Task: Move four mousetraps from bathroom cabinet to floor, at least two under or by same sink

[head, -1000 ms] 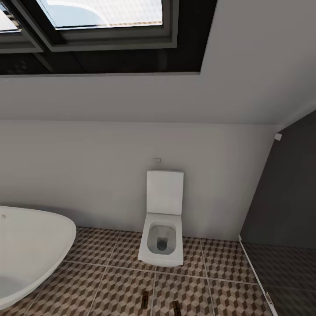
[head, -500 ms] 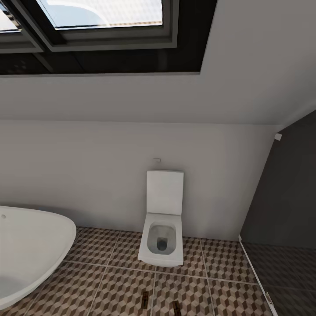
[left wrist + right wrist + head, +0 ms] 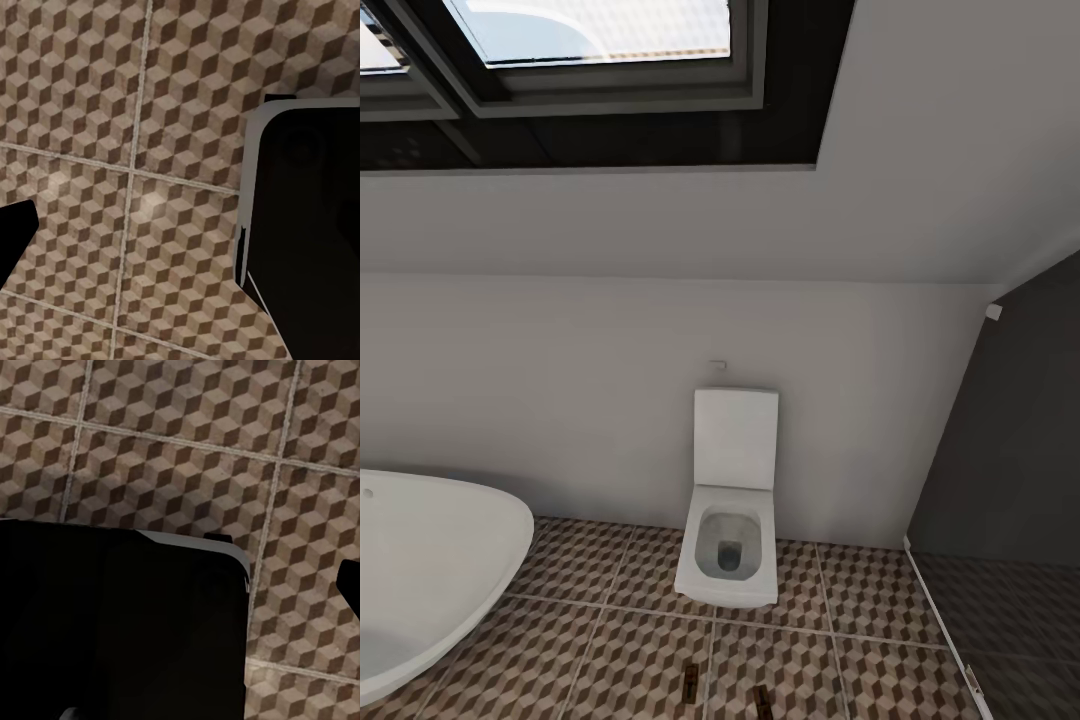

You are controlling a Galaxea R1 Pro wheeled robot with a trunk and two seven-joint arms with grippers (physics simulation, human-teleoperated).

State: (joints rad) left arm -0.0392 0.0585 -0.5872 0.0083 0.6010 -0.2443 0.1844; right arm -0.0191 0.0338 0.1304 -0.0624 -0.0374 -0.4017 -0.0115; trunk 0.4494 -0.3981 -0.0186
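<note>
The bathroom floor (image 3: 630, 650) has brown, beige and white cube-pattern tiles. Two small dark brown flat objects (image 3: 690, 684) (image 3: 763, 701) lie on it in front of the toilet, at the head view's lower edge. They are too small to tell whether they are mousetraps. The cabinet and the sink are out of view. In the left wrist view one dark finger (image 3: 13, 240) juts in at the edge over bare tiles (image 3: 150, 202). In the right wrist view a dark fingertip (image 3: 352, 585) shows at the edge above the tiles (image 3: 187, 457). Nothing lies between the fingers.
A square white toilet (image 3: 728, 540) stands against the pale grey wall. A white oval bathtub (image 3: 430, 570) is at the left. A dark partition (image 3: 1010, 460) stands at the right, a dark-framed skylight (image 3: 600, 50) overhead. My black base (image 3: 307, 225) (image 3: 120, 622) rests on the tiles.
</note>
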